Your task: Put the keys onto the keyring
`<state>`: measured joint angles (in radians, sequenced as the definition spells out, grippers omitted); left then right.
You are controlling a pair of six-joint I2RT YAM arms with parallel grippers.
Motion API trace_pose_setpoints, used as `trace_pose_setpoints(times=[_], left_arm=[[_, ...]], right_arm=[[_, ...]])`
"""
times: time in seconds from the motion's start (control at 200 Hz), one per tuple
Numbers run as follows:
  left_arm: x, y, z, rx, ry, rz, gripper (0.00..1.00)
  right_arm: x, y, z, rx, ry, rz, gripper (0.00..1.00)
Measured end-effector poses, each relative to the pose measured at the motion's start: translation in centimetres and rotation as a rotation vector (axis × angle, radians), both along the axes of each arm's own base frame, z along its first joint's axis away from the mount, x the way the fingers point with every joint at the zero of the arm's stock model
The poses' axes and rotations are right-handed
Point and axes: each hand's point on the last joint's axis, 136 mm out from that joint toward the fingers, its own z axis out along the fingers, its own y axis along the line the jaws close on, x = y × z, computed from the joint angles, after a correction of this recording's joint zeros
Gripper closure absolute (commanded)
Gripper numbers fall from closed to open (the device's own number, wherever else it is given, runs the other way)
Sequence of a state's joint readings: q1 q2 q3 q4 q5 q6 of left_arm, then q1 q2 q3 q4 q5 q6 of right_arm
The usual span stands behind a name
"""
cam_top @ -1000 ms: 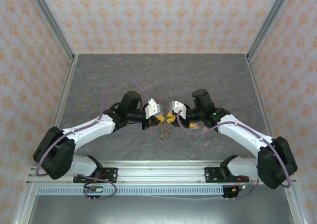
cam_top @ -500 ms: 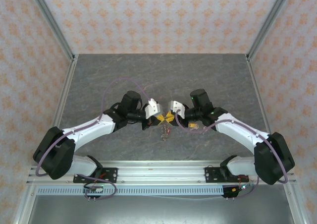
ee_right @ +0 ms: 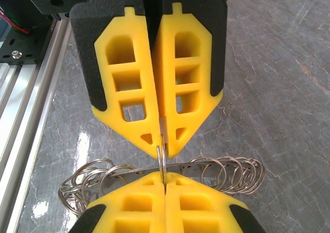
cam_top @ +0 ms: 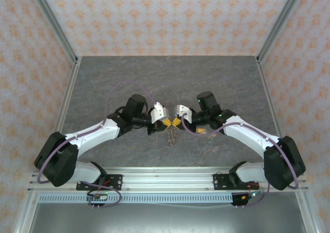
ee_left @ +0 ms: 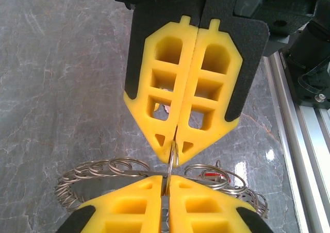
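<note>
My left gripper (cam_top: 164,121) and right gripper (cam_top: 176,121) meet tip to tip above the table's middle. Both are shut on one small split ring (ee_left: 173,156), seen edge-on between the yellow fingertips (ee_right: 163,154). In the left wrist view my left gripper (ee_left: 168,180) has the thin split ring between its pads. Just below hangs the keyring (ee_left: 98,172), a wide band strung with several wire loops (ee_right: 227,172); from above it is a small cluster (cam_top: 170,136). A red key head (ee_left: 212,175) peeks through the loops. The yellow key shows from above beside the right gripper; no blue key is seen.
The grey marbled tabletop (cam_top: 170,78) lies open behind the arms. An aluminium rail (cam_top: 170,179) runs along the near edge, also at the side of each wrist view (ee_left: 304,125). Patterned walls and metal posts (cam_top: 54,27) enclose the table.
The right arm has edged slightly left towards the left gripper. Both grippers stay tip to tip on the small ring, and the keyring still hangs below.
</note>
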<state>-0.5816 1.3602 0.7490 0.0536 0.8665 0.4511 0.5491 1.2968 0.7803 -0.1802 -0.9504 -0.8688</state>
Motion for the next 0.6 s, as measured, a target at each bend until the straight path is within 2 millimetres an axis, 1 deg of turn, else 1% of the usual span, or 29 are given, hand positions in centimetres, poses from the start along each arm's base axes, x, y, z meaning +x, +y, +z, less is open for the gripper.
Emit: trace_pose_setpoints(times=[0.135, 0.17, 0.205, 0.255, 0.31, 0.405, 0.51, 0.601], left_arm=[[-0.07, -0.04, -0.1, 0.0, 0.005, -0.004, 0.89], [-0.11, -0.06, -0.12, -0.001, 0.006, -0.007, 0.92], [-0.13, -0.05, -0.16, 0.0, 0.007, -0.008, 1.0], [-0.11, -0.02, -0.19, 0.003, -0.002, -0.013, 1.0], [-0.12, -0.01, -0.22, 0.005, -0.003, -0.014, 1.0], [-0.15, -0.02, -0.23, 0.005, -0.004, -0.016, 1.0], [-0.2, -0.03, -0.22, 0.003, -0.002, -0.018, 1.0], [-0.28, 0.0, -0.3, 0.006, 0.003, -0.019, 1.0]], right_arm=[[-0.02, 0.02, -0.1, -0.003, 0.008, 0.001, 1.0], [-0.03, 0.03, -0.14, -0.003, 0.01, 0.002, 1.0], [-0.04, 0.04, -0.16, -0.003, 0.012, 0.003, 1.0], [-0.04, 0.04, -0.17, -0.003, 0.013, 0.003, 1.0], [-0.05, 0.04, -0.2, -0.003, 0.016, 0.002, 0.88], [0.19, 0.07, -0.12, 0.0, 0.012, -0.009, 0.79], [0.44, 0.04, 0.23, 0.01, -0.016, -0.021, 0.78], [0.47, 0.06, 0.72, 0.02, -0.034, -0.02, 0.84]])
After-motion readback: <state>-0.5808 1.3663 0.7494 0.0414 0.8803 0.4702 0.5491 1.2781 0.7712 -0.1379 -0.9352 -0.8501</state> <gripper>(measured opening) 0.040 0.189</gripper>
